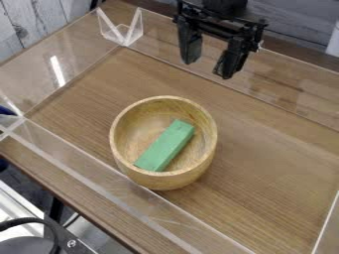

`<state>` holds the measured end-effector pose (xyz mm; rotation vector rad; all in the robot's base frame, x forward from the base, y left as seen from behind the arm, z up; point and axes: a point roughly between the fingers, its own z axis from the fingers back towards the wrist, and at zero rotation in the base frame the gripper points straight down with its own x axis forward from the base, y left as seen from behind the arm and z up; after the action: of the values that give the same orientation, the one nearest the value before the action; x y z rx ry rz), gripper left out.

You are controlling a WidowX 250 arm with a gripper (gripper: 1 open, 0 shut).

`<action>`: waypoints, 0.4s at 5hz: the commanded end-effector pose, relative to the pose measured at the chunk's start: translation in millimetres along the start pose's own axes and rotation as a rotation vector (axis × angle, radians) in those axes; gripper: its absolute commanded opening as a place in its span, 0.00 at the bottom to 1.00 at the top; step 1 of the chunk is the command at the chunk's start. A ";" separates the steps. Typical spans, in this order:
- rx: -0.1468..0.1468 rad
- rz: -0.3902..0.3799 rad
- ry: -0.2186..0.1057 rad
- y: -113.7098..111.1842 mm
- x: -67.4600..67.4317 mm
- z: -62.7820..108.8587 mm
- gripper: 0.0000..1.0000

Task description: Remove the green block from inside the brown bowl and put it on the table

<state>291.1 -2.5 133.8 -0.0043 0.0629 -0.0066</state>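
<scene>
None of the task is done: the green block [167, 146] lies in the brown bowl [122, 149], while the open, unladen gripper [212, 63] hangs on the far side.

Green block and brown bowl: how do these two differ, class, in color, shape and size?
The green block is bright green, while the brown bowl is light tan. The block is a flat-sided bar; the bowl is round and hollow. The block is smaller, fitting inside the much wider bowl. The block looks plain, while the bowl has visible wood-grain lines.
</scene>
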 end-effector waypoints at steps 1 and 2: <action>-0.006 0.019 0.019 7.3 -16.4 -5.2 1.00; -0.007 0.033 0.028 12.0 -33.5 -17.2 1.00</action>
<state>251.2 7.2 103.5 -0.0141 0.1546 0.0235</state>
